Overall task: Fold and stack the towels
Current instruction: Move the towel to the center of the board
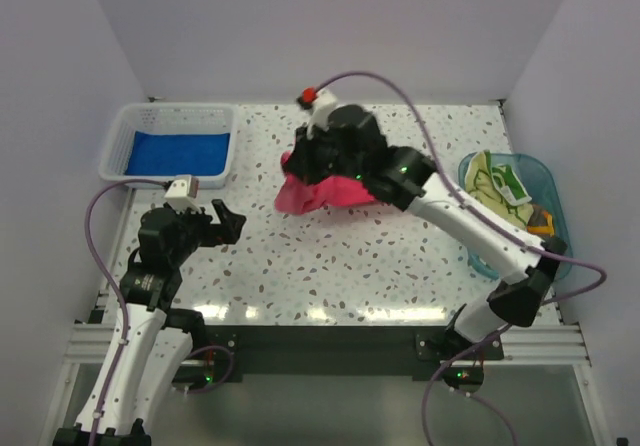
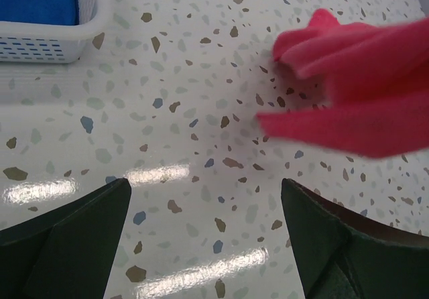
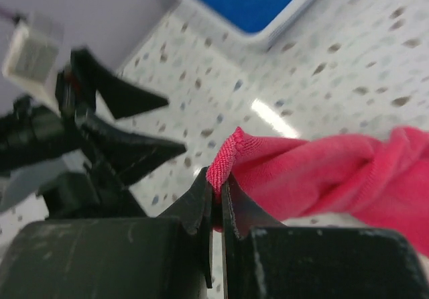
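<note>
My right gripper [image 3: 218, 185] is shut on an edge of the pink towel [image 3: 335, 171] and holds it bunched above the table's far middle [image 1: 320, 194]. The same towel hangs at the upper right of the left wrist view [image 2: 355, 78]. My left gripper [image 1: 232, 220] is open and empty at the near left, well above the table [image 2: 201, 198]. A blue towel [image 1: 180, 152] lies in the white slotted basket [image 1: 130, 126] at the far left. A green and yellow towel [image 1: 497, 182] and a bit of orange cloth [image 1: 541, 218] sit in the clear blue tub [image 1: 540, 171] at the right.
The speckled white table [image 1: 330, 266] is walled by pale panels at the back and sides. The basket also shows in the left wrist view [image 2: 47, 41] and in the right wrist view [image 3: 281, 27]. Purple cables loop from both arms.
</note>
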`<control>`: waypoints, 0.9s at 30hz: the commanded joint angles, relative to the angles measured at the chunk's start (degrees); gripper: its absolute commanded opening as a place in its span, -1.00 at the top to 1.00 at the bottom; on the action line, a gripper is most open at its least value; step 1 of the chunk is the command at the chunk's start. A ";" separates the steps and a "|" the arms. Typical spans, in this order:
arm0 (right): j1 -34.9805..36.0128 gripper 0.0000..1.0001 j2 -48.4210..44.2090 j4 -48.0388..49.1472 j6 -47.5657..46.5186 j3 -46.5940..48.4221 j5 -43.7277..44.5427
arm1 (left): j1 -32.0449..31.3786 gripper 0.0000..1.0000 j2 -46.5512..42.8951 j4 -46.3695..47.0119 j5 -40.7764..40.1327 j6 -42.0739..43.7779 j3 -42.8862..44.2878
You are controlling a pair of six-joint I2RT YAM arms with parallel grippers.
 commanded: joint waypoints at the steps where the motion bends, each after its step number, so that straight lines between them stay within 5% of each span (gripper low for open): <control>1: 9.80 1.00 2.82 -3.16 0.98 -4.15 -2.98 | -0.38 -1.00 -0.94 1.65 -2.38 0.78 0.11; 4: 16.75 1.00 4.67 -4.30 3.09 -9.25 -3.08 | -0.38 -1.00 -1.82 1.03 -5.18 -0.10 0.11; 11: 20.20 -0.41 -0.85 -3.87 6.09 -24.98 2.95 | -0.38 -1.00 -1.04 0.15 -8.45 -1.33 0.38; 13: 18.54 -0.53 -3.76 -4.91 4.78 -25.43 7.54 | -0.38 -1.00 0.54 0.33 -8.19 -1.24 0.29; 19: 5.64 -0.30 -6.49 -2.03 1.44 -28.50 8.27 | -0.46 -0.97 9.94 1.02 -3.98 -3.61 1.69; 24: -1.33 -0.08 -5.35 5.53 1.61 -32.02 6.43 | -3.61 -0.55 21.34 4.72 -4.13 -5.02 4.68; 27: -4.49 -0.05 -5.43 8.08 2.31 -34.65 6.69 | -11.60 -0.42 28.90 6.56 -10.19 -5.72 9.16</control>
